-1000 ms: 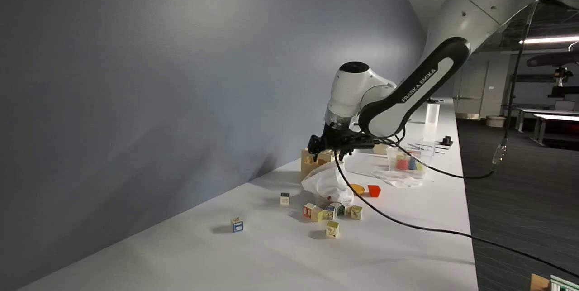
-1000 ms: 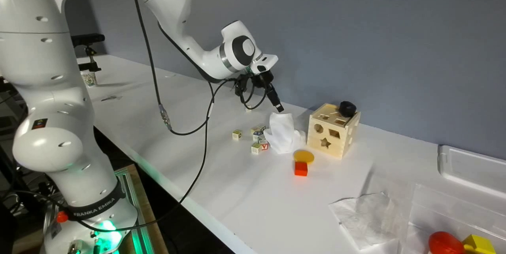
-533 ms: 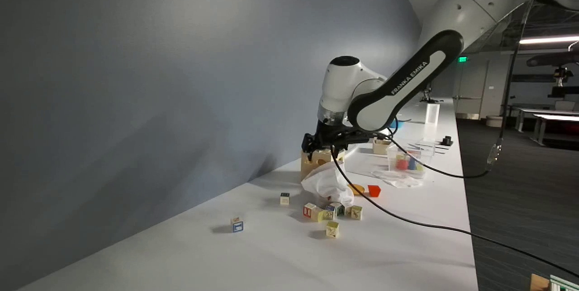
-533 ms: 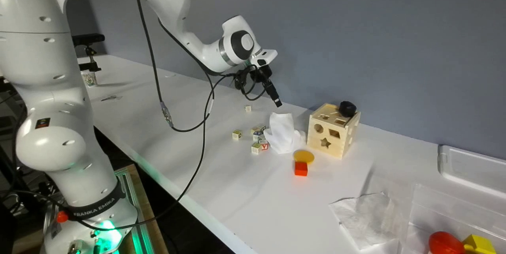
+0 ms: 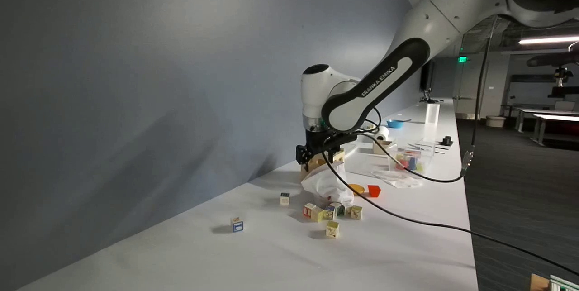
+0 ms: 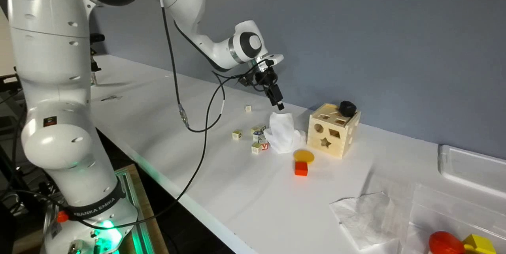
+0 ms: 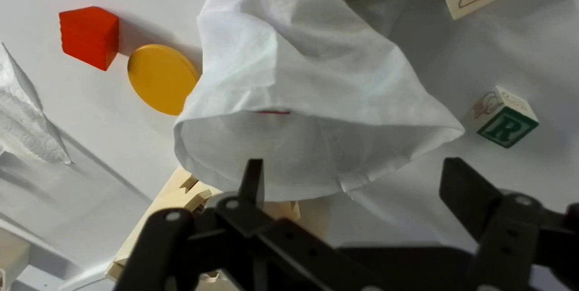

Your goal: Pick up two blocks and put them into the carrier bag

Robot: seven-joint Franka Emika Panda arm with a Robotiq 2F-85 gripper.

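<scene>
The carrier bag (image 6: pixel 281 133) rests on the table (image 6: pixel 253 198), well in from both long edges, its mouth facing the gripper (image 7: pixel 355 166). The jaws are spread wide, raised near that mouth. A cluster of blocks (image 5: pixel 329 212) crowds beside the bag; a lone block (image 5: pixel 237 225) sits well apart, nearer the edge along the wall (image 6: pixel 395 48). Opposite the cluster, a wooden box (image 6: pixel 336 141) narrows the room by that edge, while broad tabletop stretches from the blocks to the edge beside the robot base (image 6: pixel 95 202).
</scene>
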